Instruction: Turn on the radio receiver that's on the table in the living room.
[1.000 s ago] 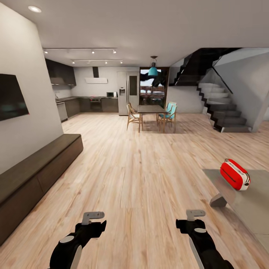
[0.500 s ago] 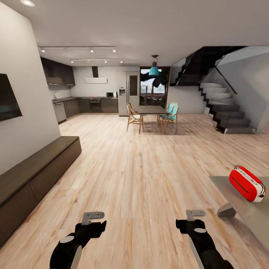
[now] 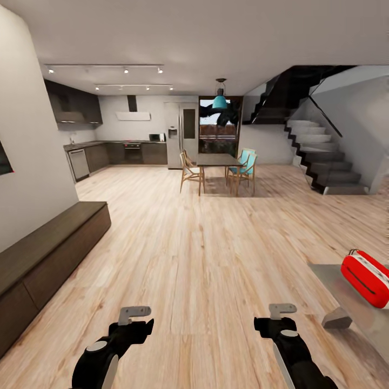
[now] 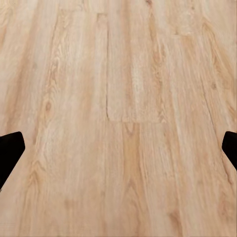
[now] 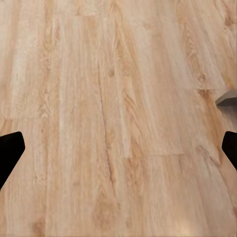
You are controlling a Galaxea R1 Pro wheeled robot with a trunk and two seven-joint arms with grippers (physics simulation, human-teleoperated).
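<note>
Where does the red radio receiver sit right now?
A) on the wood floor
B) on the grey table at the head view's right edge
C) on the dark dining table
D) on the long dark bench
B: the radio receiver rests on the glossy grey table at the right edge.

The floor (image 3: 205, 243) was pale wood planking; a long dark low cabinet (image 3: 48, 254) ran along the white left wall (image 3: 27, 162); a dark kitchen (image 3: 113, 146) lay beyond; a dining table (image 3: 217, 159) with chairs stood under a teal pendant lamp (image 3: 220, 101); a dark staircase (image 3: 319, 156) rose at right.
</note>
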